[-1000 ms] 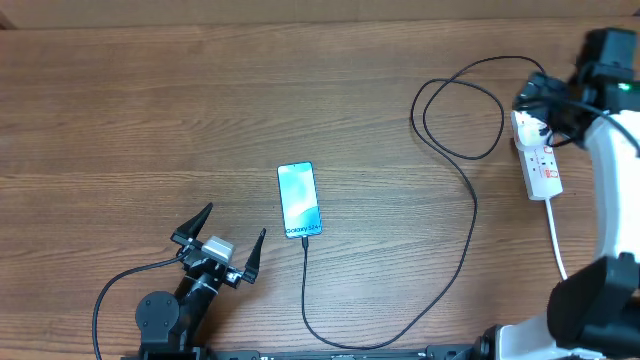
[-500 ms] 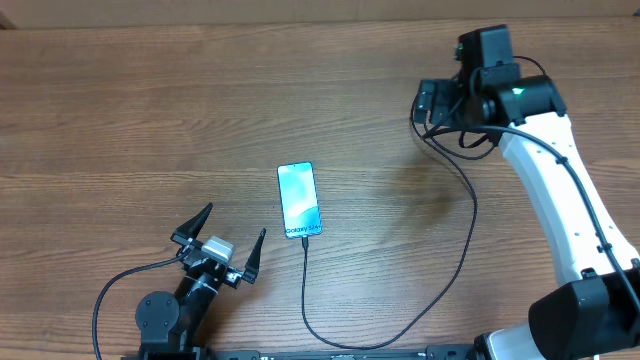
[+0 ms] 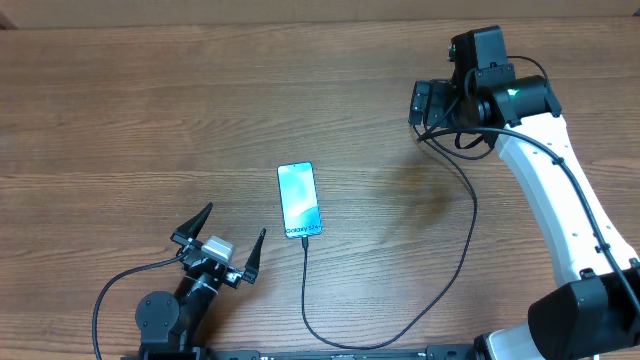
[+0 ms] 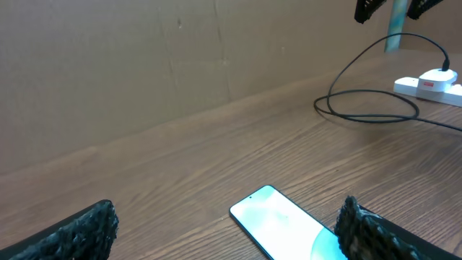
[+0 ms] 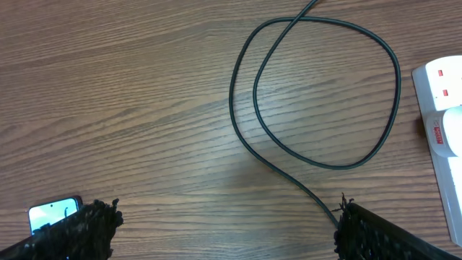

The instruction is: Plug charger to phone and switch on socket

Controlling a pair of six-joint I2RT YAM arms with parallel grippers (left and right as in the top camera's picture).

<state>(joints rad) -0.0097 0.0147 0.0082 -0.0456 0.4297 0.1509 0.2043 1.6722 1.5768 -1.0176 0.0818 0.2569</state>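
Observation:
The phone lies flat at mid-table with its light blue screen up; it also shows in the left wrist view and at the lower left of the right wrist view. The black charger cable meets the phone's near edge, runs along the front and curls into a loop by the socket. The white socket is hidden under my right arm in the overhead view and shows far right in the left wrist view. My right gripper hangs open and empty above the loop. My left gripper is open and empty, left of the phone.
A brown cardboard wall runs along the table's far edge. My white right forearm stretches over the right side of the table. A thin black cable trails from the left gripper at the front left.
My right arm has swung left from over the socket to above the cable loop, covering the socket in the overhead view. The left arm, phone and cable have not moved.

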